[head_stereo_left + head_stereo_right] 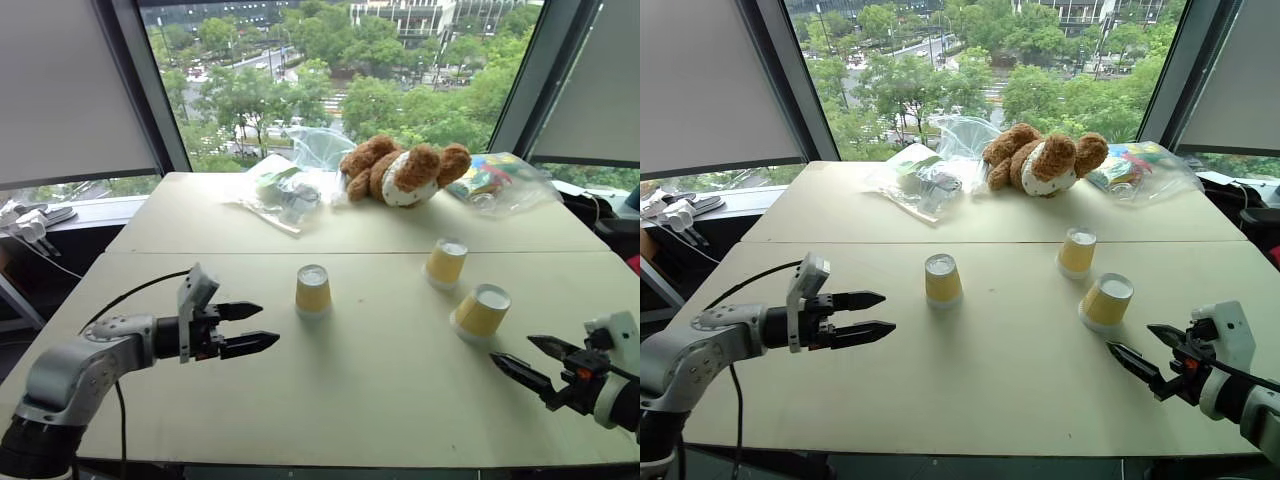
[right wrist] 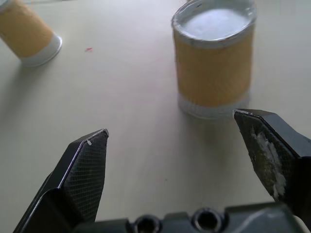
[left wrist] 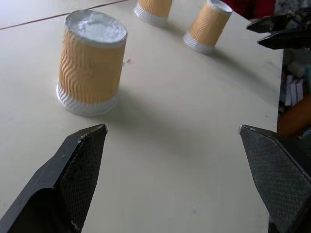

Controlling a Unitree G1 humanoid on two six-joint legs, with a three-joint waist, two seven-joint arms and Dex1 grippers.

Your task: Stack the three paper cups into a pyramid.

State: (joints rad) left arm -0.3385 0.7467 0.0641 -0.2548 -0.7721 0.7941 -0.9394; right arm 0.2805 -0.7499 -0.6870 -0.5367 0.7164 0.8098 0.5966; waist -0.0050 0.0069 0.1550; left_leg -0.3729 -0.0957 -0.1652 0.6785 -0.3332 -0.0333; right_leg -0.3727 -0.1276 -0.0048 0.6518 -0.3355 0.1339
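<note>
I am looking down on a pale cream table (image 1: 330, 400) made of two tops butted together, the seam running across just behind the farthest cup. The table stands against a large window (image 1: 340, 70) giving onto trees and buildings, with grey blinds to either side. At the far edge lie a brown teddy bear (image 1: 405, 172) on its side, crumpled clear plastic bags (image 1: 290, 185) to its left, and a bag of colourful items (image 1: 495, 180) to its right; all of these are well apart from the working area. The three paper cups stand upside down, white bases up, on the near top, none stacked. The left cup (image 1: 313, 290) sits near the middle, alone. The far right cup (image 1: 446, 263) and the near right cup (image 1: 481, 311) stand near each other but not touching; the near one looks slightly tilted. My left gripper (image 1: 250, 328) hovers above the table to the left of the left cup, fingers spread wide, holding nothing. My right gripper (image 1: 530, 362) hovers near the right edge, just short of the near right cup, fingers likewise spread and empty. Bare tabletop lies between each gripper and its closest cup. A black cable (image 1: 130, 295) arcs over the left side behind the left arm.
</note>
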